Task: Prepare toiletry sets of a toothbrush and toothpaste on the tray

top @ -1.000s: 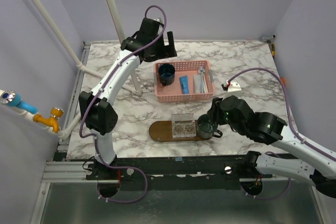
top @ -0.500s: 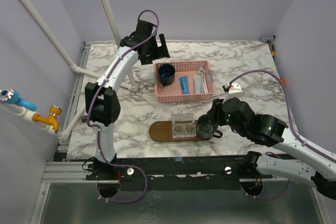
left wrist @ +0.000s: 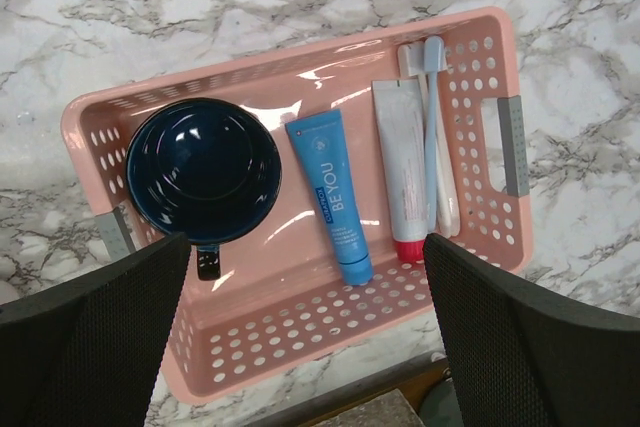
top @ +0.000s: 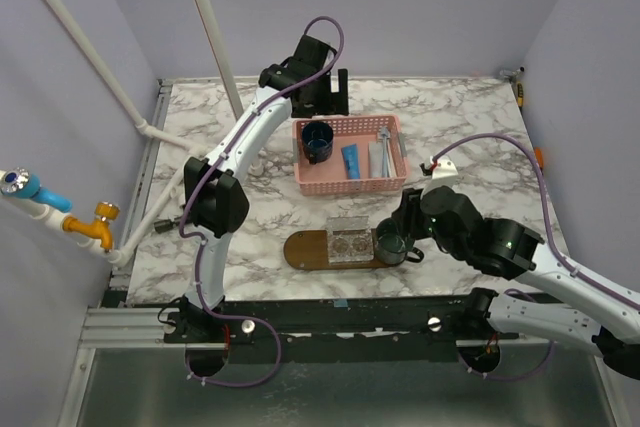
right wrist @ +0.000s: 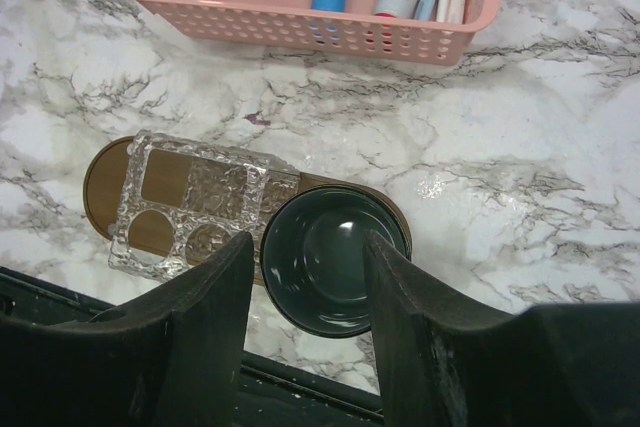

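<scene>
Blue toothpaste (left wrist: 332,197) and a white toothbrush (left wrist: 447,212) lay in the basket (left wrist: 280,332). The left gripper (left wrist: 307,239) was spread wide. The right gripper (right wrist: 307,237) was about half open.

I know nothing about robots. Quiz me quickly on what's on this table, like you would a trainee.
1. True or false: the blue toothpaste lies in the basket.
2. The left gripper is: A open, B shut on the basket, C out of view.
3. Fill in: one cup sits in the basket, another on the ___.
Key: 1 true; 2 A; 3 tray.
</scene>
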Robot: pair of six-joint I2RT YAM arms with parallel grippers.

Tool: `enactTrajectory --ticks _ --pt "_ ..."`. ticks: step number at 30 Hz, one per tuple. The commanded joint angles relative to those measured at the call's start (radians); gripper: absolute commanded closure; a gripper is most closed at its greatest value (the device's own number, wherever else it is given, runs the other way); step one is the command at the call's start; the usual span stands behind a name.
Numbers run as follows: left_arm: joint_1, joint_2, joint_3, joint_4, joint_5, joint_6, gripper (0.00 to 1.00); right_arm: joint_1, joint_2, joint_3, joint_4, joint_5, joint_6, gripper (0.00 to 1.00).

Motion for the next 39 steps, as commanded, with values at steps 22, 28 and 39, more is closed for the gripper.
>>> enactTrajectory --ticks 22,28,39 --pt "-0.031 0.184 0.093 -0.097 -0.072 -0.228 0.33 0.006 0.027 -0.03 0.063 -0.041 0.008 0.49" --pt "-0.033 0.215 0.099 -0.083 -0.079 -0.294 0.41 0.007 0.028 -0.039 0.073 -0.055 0.012 0.49" --pt "-0.027 0.283 0.148 -0.074 -0.075 -0.349 0.48 0.007 0.035 -0.063 0.096 -0.078 0.02 0.49"
